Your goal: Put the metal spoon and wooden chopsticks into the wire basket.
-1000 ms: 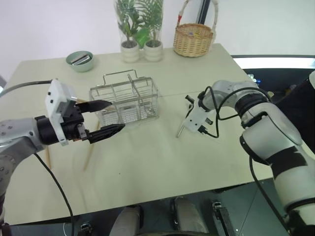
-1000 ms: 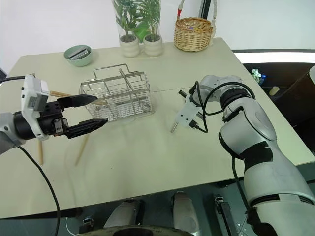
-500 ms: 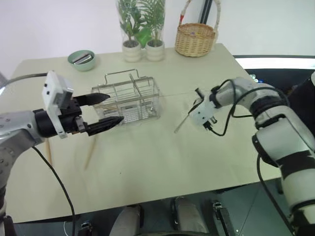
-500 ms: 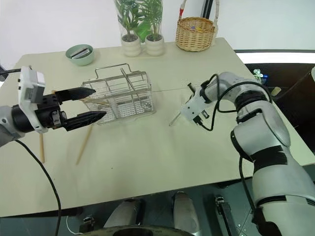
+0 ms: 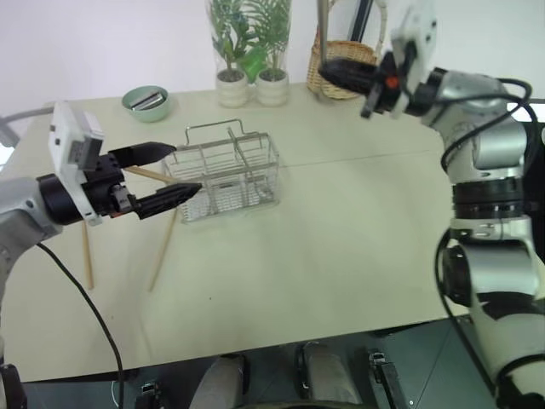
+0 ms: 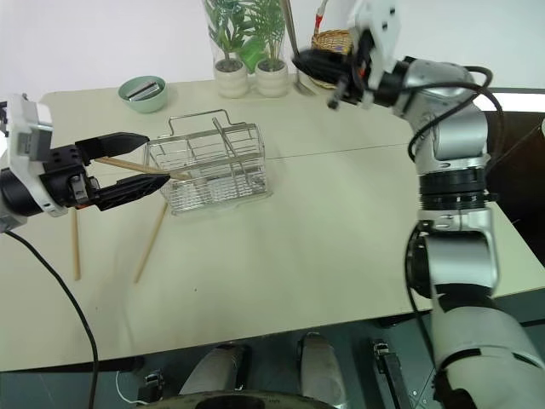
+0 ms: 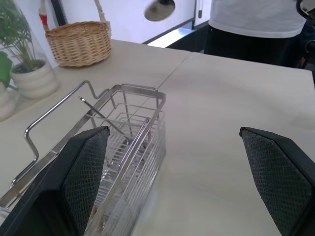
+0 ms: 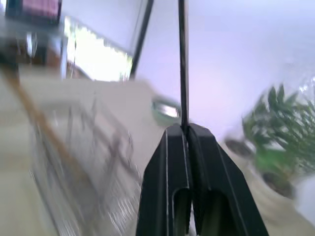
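The wire basket (image 5: 230, 166) stands on the table left of centre. My left gripper (image 5: 187, 169) hovers open at its left end, with nothing between its fingers. One wooden chopstick (image 6: 136, 164) leans on that end of the basket, passing below the open fingers. Two more chopsticks (image 6: 152, 243) (image 6: 75, 247) lie flat on the table nearby. My right gripper (image 6: 298, 60) is raised high over the far side of the table and shut on the metal spoon (image 6: 289, 25). The spoon's thin handle (image 8: 182, 59) rises from the shut fingers, and its bowl (image 7: 160, 9) hangs below them.
A woven wicker basket (image 7: 78, 44) sits at the table's far edge behind my right gripper. Two potted plants (image 5: 247, 51) and a green bowl (image 5: 145, 102) stand along the back. A person in a white shirt (image 7: 256, 19) stands beyond the table's right side.
My right gripper has swung up from the table top with the spoon and rolled, so the spoon now stands upright. The left gripper has stayed open by the basket.
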Available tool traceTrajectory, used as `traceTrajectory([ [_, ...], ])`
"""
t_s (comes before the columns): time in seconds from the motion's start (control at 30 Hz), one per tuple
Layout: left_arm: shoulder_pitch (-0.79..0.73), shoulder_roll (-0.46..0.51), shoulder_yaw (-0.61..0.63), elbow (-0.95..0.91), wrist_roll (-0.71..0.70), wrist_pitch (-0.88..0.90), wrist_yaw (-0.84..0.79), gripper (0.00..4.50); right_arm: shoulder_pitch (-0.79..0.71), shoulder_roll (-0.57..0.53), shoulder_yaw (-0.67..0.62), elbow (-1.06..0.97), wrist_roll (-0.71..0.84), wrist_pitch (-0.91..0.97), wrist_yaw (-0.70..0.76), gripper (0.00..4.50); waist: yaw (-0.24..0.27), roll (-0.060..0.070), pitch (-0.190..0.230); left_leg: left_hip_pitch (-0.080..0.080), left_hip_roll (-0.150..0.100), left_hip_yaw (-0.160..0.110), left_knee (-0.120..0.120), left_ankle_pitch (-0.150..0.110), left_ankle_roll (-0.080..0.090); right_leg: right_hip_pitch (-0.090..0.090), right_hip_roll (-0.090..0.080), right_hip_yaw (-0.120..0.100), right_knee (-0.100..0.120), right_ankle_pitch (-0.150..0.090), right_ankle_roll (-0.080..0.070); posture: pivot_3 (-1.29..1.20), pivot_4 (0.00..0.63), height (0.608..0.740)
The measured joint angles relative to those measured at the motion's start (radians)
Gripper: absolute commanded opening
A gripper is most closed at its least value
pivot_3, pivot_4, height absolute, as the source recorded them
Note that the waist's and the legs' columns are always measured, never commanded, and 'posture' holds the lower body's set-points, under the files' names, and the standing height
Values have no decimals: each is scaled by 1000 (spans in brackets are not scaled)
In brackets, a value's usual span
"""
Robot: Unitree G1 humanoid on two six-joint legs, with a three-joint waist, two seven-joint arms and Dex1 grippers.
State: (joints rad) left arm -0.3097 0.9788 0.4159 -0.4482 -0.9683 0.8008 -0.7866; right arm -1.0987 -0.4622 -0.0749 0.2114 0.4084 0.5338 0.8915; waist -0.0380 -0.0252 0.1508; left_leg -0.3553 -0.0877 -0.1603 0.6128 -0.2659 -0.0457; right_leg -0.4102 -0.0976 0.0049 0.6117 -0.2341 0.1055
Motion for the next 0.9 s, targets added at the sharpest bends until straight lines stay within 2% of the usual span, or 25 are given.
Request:
traceTrajectory([
  [0.07,0,1,0,1,0,0,1,4500,1,66,-18,-66,50,118,-98,29,3,0,0,-1,-1,0,0,0,0,0,-1,0,0,0,0,0,150,704],
  [0.2,0,6,4,7,2,0,2,4500,25,152,-17,-137,96,212,-204,29,20,0,0,-1,-1,1,0,0,0,-1,-1,-1,-1,0,0,0,150,704],
  [0.3,0,15,15,8,4,0,5,4500,74,209,-3,-150,108,228,-247,29,25,0,0,-1,-1,1,0,0,0,-1,-1,-1,0,0,0,0,150,704],
  [0.57,5,20,45,-1,-2,3,26,4500,201,266,50,-138,87,208,-299,29,18,-1,0,0,0,1,0,0,1,-1,0,-1,0,0,0,0,150,704],
  [0.7,6,20,56,-4,-6,6,31,4500,239,293,83,-121,63,179,-319,1330,18,0,0,0,0,1,0,0,1,-1,0,-1,0,0,0,0,150,704],
  [0.83,5,21,67,-3,-6,9,32,4500,240,295,87,-117,45,173,-346,3316,21,0,0,0,0,1,0,0,0,-1,0,-2,0,0,0,0,150,704],
  [0.9,-1,21,67,-2,-6,12,34,4500,240,287,79,-120,49,177,-349,3316,22,0,0,-1,0,1,0,0,1,0,0,-2,0,0,0,0,150,704],
])
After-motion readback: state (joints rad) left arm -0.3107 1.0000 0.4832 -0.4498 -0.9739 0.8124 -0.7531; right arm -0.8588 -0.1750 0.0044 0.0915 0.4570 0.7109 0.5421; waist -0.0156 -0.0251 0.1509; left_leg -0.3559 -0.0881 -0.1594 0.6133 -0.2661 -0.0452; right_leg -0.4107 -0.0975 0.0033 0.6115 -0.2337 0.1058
